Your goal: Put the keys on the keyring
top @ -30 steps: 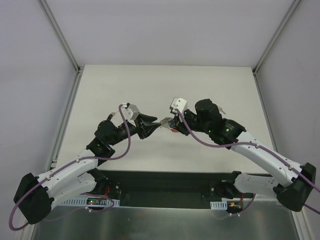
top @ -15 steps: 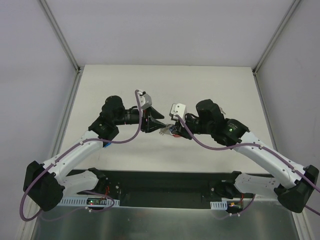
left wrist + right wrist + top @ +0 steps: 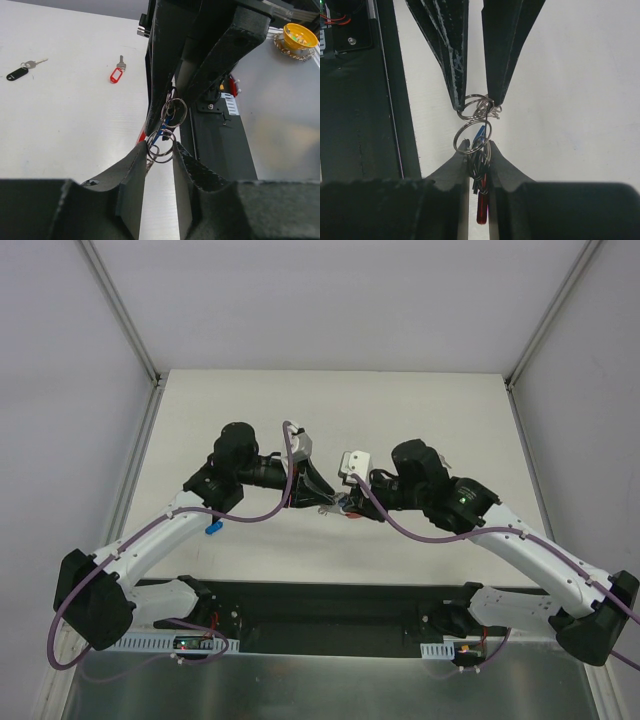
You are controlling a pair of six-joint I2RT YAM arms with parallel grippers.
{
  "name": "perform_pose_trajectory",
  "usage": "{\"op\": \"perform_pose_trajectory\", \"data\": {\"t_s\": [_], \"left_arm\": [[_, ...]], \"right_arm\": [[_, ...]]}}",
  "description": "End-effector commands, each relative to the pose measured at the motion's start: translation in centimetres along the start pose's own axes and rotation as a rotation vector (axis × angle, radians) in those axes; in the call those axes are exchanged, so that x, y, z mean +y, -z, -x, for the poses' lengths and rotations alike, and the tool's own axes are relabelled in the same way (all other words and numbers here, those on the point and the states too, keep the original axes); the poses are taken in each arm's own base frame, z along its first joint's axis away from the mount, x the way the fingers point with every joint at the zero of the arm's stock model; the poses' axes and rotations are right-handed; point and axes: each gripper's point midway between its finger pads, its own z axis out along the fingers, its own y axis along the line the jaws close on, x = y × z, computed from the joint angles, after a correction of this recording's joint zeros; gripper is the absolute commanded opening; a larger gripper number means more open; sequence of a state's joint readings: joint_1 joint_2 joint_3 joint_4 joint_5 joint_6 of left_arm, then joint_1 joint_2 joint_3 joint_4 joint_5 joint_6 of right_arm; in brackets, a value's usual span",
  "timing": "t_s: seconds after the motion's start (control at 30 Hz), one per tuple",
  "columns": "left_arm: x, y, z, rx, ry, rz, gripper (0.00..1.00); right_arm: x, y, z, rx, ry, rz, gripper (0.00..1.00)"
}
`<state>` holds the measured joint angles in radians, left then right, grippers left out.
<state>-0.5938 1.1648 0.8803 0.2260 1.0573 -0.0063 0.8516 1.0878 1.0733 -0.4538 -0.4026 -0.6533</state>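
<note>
- Top view: the two arms meet over the middle of the white table (image 3: pixel 420 420), the left arm reaching in from 8 o'clock and the right from 4 o'clock.
- The left gripper (image 3: pixel 322 499) and right gripper (image 3: pixel 346 504) point tip to tip, with the keyring (image 3: pixel 334 506) held off the table between them.
- A small blue thing (image 3: pixel 213 529) lies on the table at 8 o'clock from the grippers, partly under the left arm; I cannot tell what it is.
- Left wrist view: the left gripper (image 3: pixel 159 150) has its jaws drawn close, with a silver ring of the keyring (image 3: pixel 176 109) caught between the tips.
- The right gripper (image 3: pixel 171 119) comes down from 12 o'clock onto the upper ring, and the blue key (image 3: pixel 161 134) hangs among the rings.
- On the table a black key (image 3: pixel 18 73) lies at 10 o'clock and a red-tagged key (image 3: pixel 116 75) at 11 o'clock, well apart from the keyring.
- Right wrist view: the right gripper (image 3: pixel 476 146) is pressed together on the keyring (image 3: pixel 472 131), pinching a ring and the red band that runs down to 6 o'clock.
- The blue key (image 3: pixel 481 134) sits inside that ring.
- From 12 o'clock the left gripper (image 3: pixel 476 104) nips the next ring, a tip touching each side.
</note>
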Motion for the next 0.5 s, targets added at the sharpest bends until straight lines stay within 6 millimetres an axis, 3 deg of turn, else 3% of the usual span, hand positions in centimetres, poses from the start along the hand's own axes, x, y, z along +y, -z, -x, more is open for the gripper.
{"op": "perform_pose_trajectory", "data": {"t_s": [0.0, 0.47], "left_arm": [[-1.19, 0.22, 1.54, -0.019, -0.056, -0.069, 0.23], [-0.57, 0.21, 1.31, -0.011, -0.034, -0.031, 0.03]], "right_arm": [[-0.24, 1.1, 3.26, -0.088, 0.064, -0.008, 0.01], [-0.33, 0.99, 3.19, -0.08, 0.064, -0.01, 0.02]]}}
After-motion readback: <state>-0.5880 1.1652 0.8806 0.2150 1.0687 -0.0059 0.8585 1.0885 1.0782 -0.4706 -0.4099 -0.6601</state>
